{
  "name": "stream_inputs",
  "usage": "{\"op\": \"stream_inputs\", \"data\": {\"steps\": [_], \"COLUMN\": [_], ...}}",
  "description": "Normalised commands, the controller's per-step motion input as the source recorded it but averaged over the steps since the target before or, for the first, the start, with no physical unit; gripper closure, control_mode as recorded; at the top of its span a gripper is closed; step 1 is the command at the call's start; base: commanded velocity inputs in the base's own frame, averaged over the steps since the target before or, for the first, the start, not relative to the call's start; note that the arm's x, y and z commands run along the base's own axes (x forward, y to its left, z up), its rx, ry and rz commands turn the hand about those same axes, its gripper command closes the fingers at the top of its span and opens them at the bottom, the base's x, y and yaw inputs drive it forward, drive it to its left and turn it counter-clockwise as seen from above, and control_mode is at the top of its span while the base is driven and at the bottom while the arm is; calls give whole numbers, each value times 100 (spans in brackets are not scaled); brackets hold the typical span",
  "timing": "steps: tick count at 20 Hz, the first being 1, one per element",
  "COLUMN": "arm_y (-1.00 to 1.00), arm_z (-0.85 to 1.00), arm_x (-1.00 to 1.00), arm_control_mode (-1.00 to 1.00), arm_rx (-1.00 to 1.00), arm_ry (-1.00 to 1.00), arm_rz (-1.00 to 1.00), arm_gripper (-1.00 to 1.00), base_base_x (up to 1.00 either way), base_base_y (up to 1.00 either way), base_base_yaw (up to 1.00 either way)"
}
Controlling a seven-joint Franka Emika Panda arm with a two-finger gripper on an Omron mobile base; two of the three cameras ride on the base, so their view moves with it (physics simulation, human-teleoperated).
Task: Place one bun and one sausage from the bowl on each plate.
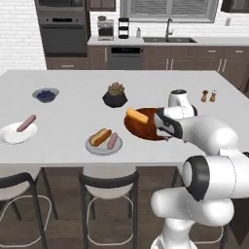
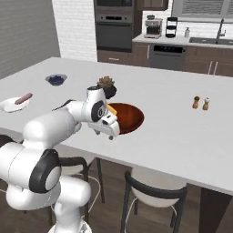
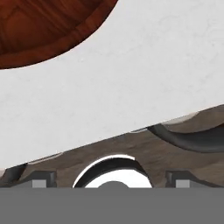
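The reddish-brown bowl (image 1: 146, 130) (image 2: 129, 116) (image 3: 39, 30) sits on the counter with one bun (image 1: 137, 115) lying at its left side. A grey plate (image 1: 95, 147) near the front edge carries a bun (image 1: 100, 136) and a sausage (image 1: 113, 141). At the far left, a white plate (image 1: 8, 136) (image 2: 8, 106) holds a single sausage (image 1: 26, 123) (image 2: 22, 98). My gripper (image 1: 167, 137) (image 2: 110, 134) (image 3: 111, 181) hangs over the counter strip beside the bowl's near rim, pointing down. It is open, its fingertips (image 3: 43, 179) wide apart with nothing between them.
A small grey bowl of blueberries (image 1: 46, 94) (image 2: 56, 79) and a dark pot with a succulent (image 1: 115, 96) (image 2: 106, 84) stand behind the plates. Salt and pepper shakers (image 1: 209, 96) (image 2: 200, 103) are to the right. Stools (image 1: 108, 182) (image 3: 111, 168) stand under the counter's front edge.
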Motion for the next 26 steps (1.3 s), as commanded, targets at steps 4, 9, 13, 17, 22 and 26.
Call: {"op": "stream_inputs", "data": {"steps": [4, 9, 13, 17, 22, 26], "arm_y": [0, 0, 0, 0, 0, -18], "arm_z": [0, 0, 0, 0, 54, 65], "arm_x": [0, 0, 0, 0, 80, 100], "arm_control_mode": [100, 100, 100, 100, -100, -100], "arm_rx": [0, 0, 0, 0, 3, 4], "arm_ry": [0, 0, 0, 0, -8, -15], "arm_rz": [0, 0, 0, 0, 29, 50], "arm_gripper": [-100, -100, -100, -100, -100, -100], "base_base_x": [100, 58, 90, 100, 20, 0], "base_base_y": [-17, 49, 9, 6, 1, 0], "base_base_yaw": [16, 34, 13, 8, 2, 0]}}
